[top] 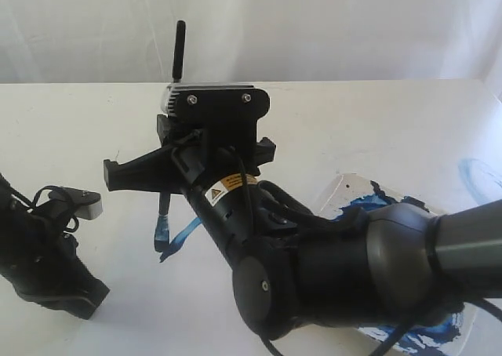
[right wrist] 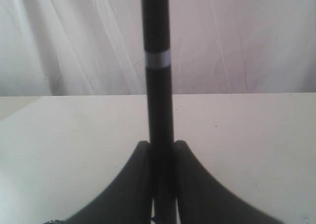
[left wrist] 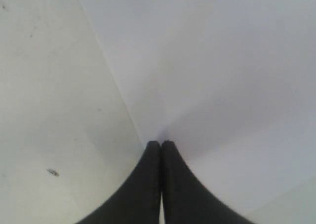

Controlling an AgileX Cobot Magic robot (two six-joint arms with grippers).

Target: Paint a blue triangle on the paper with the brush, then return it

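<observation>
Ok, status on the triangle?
Right fingers shut on the brush, tip down by a blue stroke. Left fingers shut at the paper edge. Right arm blocks the rest of the painting.

Blue on white
Black brush [right wrist: 157,110] with a silver band and blue-soaked tip; streaky blue stroke [top: 187,232] beside it on whitish paper [left wrist: 222,86].
</observation>
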